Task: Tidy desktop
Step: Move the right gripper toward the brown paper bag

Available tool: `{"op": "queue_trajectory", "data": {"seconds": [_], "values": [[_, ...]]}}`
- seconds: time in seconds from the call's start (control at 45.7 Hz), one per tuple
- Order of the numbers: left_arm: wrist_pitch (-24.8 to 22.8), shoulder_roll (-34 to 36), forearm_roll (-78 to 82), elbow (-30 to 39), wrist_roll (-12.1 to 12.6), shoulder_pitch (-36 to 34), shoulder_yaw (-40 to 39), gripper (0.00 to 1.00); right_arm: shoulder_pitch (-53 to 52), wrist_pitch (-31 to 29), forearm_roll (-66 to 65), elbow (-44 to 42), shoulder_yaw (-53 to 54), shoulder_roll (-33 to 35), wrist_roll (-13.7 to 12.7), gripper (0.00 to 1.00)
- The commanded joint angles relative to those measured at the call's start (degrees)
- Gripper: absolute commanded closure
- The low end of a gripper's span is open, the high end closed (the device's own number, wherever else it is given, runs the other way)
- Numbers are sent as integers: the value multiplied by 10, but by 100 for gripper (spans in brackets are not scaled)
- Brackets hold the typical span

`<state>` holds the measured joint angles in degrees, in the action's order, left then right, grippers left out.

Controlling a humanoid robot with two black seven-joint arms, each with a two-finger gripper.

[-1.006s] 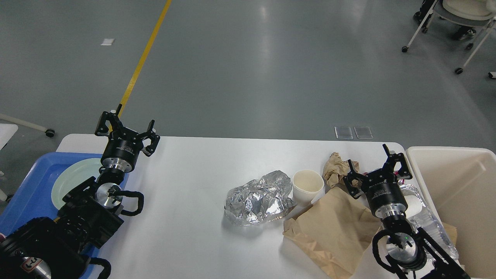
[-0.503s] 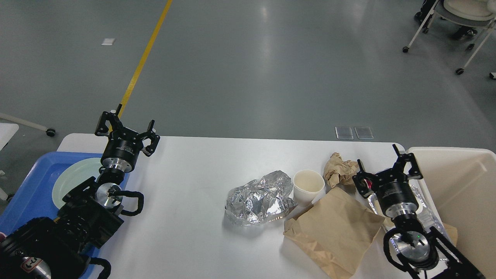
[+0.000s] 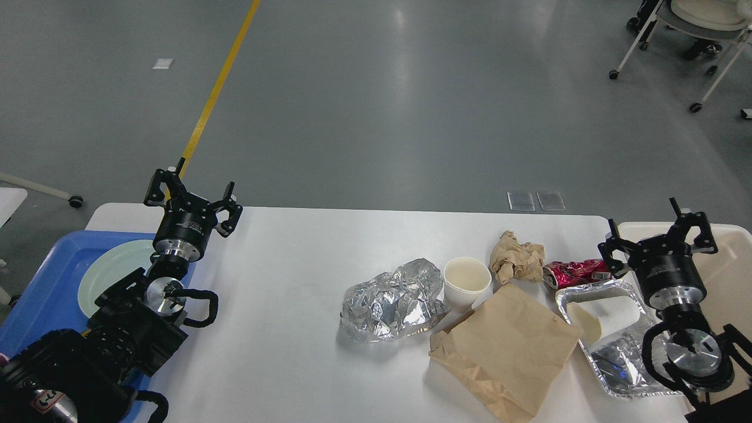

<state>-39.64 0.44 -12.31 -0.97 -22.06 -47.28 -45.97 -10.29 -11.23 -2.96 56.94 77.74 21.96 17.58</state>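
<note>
Far left edge of frame: blue tray point(image 3: 47, 282) with a pale green plate point(image 3: 111, 270) in it, partly hidden by the left arm. That arm rises from the lower left corner and points up the frame. Left gripper point(image 3: 191, 191) sits at the upper left of the desktop point(image 3: 282, 352), over its far edge, fingers spread apart, holding nothing.

The desktop fills the lower half of the frame, from the tray to the bin at right.

Centre: crumpled foil point(image 3: 390, 302), touching the upright white paper cup point(image 3: 467, 282) on its right. Flat brown paper bag point(image 3: 508, 346) lies lower centre-right, its top corner against the cup. Crumpled brown paper ball point(image 3: 517, 261) just above the bag. Crushed red can point(image 3: 576, 273) just right of the ball. Foil tray point(image 3: 617, 335) below the can, a tipped white cup point(image 3: 605, 317) lying inside it.

Right edge: right arm comes up from the lower right corner. Right gripper point(image 3: 661, 232) is over the far-left corner of the beige bin point(image 3: 728, 276), fingers apart, empty.
</note>
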Motion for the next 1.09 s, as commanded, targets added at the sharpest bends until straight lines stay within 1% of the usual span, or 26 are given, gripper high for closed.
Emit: {"op": "queue_trajectory", "data": {"seconds": [0.0,0.131,0.306,0.612,0.634,0.722,0.766,0.853,0.94,1.072], "values": [[0,0,0,0,0,0,0,3,-2,1,1,-50,15,11,3,0],[0,0,0,0,0,0,0,3,-24,2,1,-89,18,11,4,0],[0,0,0,0,0,0,0,3,-103,7,1,-156,16,6,4,0],[0,0,0,0,0,0,0,3,-114,-5,1,-154,12,24,4,0],[0,0,0,0,0,0,0,3,-114,-9,1,-154,10,29,4,0],[0,0,0,0,0,0,0,3,-115,-91,0,-150,-6,50,2,0],[0,0,0,0,0,0,0,3,-118,-137,-1,-150,-24,61,3,0],[0,0,0,0,0,0,0,3,-126,-189,-5,-150,-73,97,2,0],[0,0,0,0,0,0,0,3,-149,-192,-13,-154,-147,140,-2,0],[0,0,0,0,0,0,0,3,-219,-192,-49,-155,-315,200,-2,0]]}}
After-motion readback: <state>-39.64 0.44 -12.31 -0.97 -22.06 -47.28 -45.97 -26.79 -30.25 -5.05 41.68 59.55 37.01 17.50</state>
